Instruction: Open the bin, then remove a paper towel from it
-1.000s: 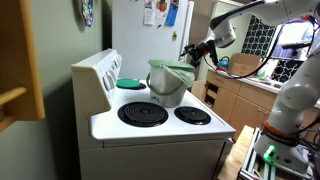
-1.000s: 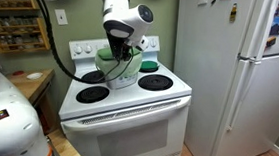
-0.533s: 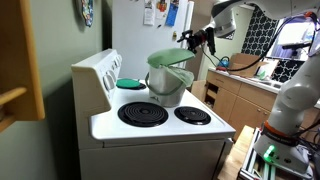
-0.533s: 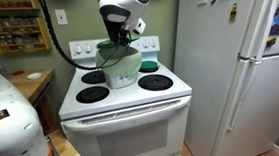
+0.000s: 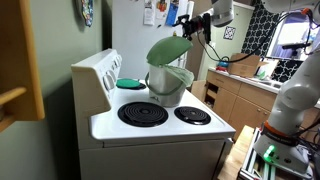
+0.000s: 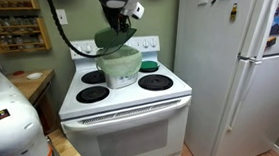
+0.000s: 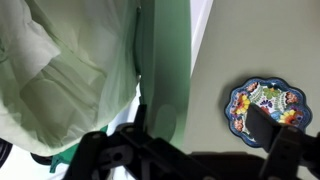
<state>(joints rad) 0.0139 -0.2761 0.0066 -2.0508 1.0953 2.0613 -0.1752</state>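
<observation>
The bin [image 5: 170, 88] stands on the stove top, pale body with a light green rim, in both exterior views [image 6: 119, 68]. Its sage-green lid [image 5: 167, 47] is tilted up on its hinge, about half open, and also shows from the other side [image 6: 111, 39]. My gripper [image 5: 192, 24] is above the bin at the raised lid edge [image 6: 120, 19]. In the wrist view my fingers [image 7: 200, 125] are spread wide, with the lid's edge [image 7: 165, 60] next to one finger. A pale crumpled plastic bag shows inside the bin.
A flat teal disc [image 5: 131, 83] [image 6: 149, 65] lies on a back burner beside the bin. Coil burners [image 5: 143, 114] lie in front. The stove's control panel [image 5: 100, 75] rises behind. A fridge [image 6: 240, 76] stands beside the stove. A painted plate [image 7: 263, 103] hangs on the wall.
My gripper has risen and swung back over the bin, and the lid has come up with it from nearly flat to about half open.
</observation>
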